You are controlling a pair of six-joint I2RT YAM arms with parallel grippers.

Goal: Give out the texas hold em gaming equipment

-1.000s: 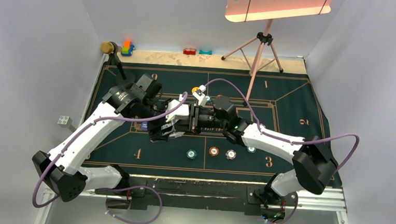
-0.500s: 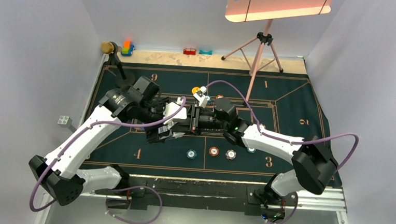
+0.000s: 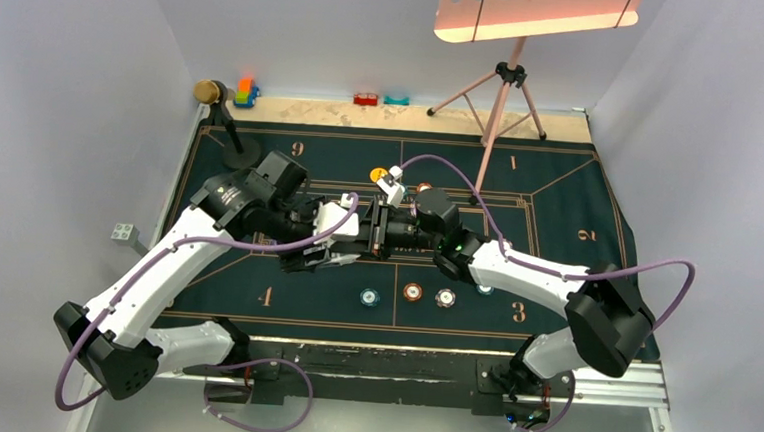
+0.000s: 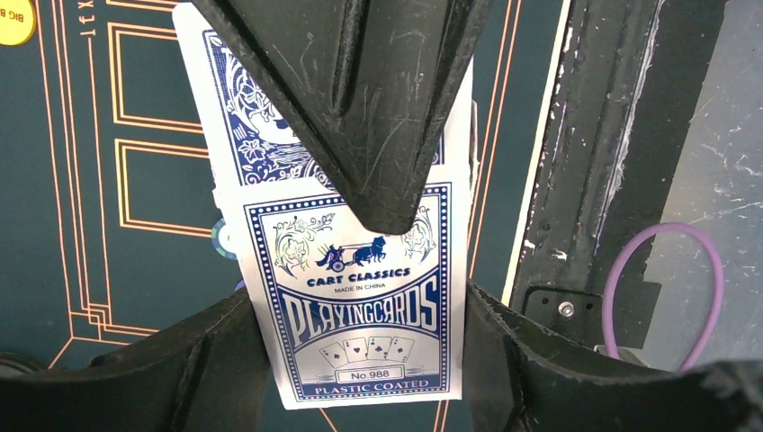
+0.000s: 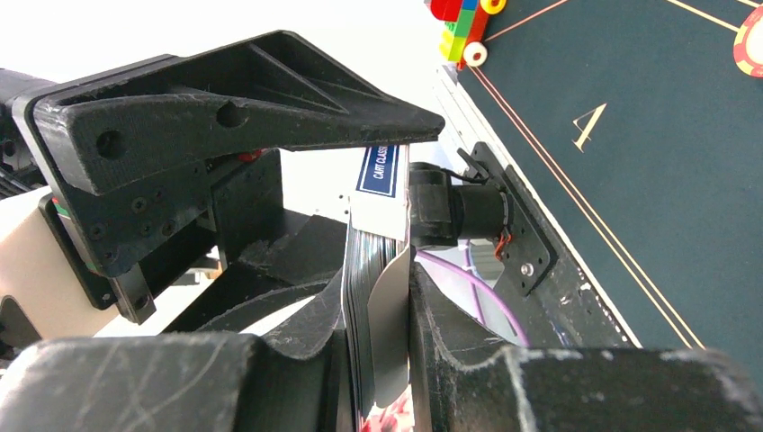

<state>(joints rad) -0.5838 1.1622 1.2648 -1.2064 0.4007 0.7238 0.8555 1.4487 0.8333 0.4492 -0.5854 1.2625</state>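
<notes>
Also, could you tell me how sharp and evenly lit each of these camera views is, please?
Top external: even light, no glare on the felt mat, though the light panel glows washed-out pink. Left wrist: print on the playing-card deck is crisp; the black finger over it is dark. Right wrist: upper left blown out white, near fingers slightly soft.

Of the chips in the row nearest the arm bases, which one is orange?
The orange chip, second from the left, between the teal chip and the white chip.
</notes>
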